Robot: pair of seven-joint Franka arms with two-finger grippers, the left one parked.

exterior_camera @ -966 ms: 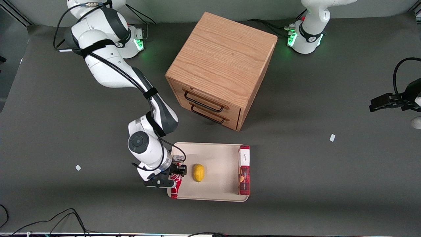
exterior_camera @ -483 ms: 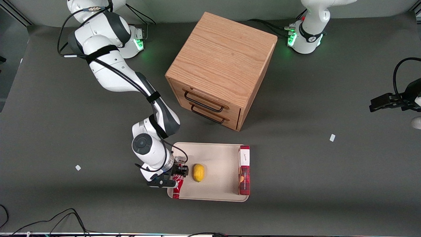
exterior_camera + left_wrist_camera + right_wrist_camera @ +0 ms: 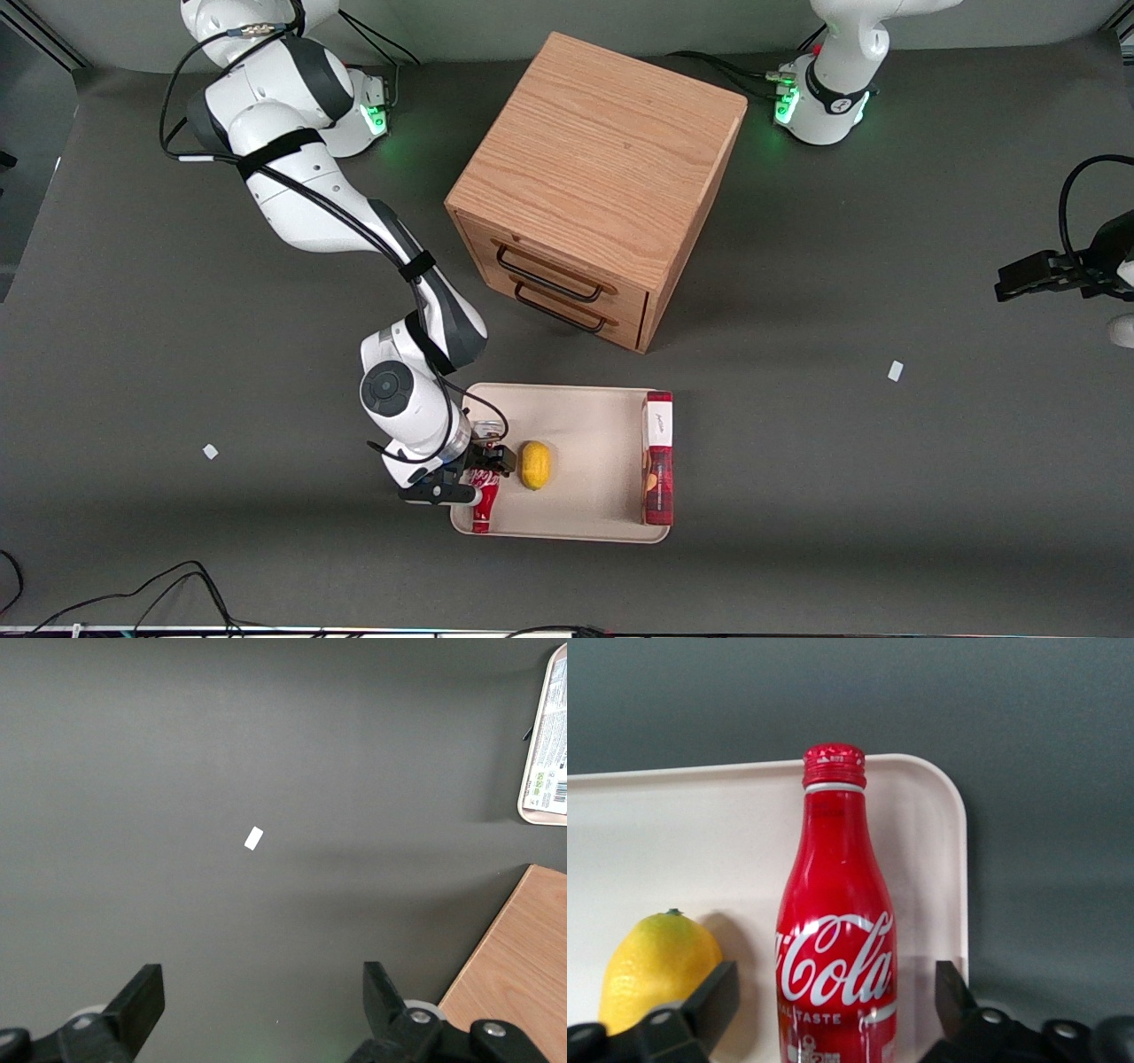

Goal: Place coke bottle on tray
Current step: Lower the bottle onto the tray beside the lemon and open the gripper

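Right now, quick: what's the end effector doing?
Right end effector: open, straddling the small red contour-shaped coke bottle on the flat cream-beige tray, not gripping it.

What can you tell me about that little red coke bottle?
The coke bottle is red and glossy, with white script lettering and a ridged red cap. It lies over the tray at the end toward the working arm, cap pointing toward the front camera, beside a lemon. The hand is at its middle, fingers spread on either side.
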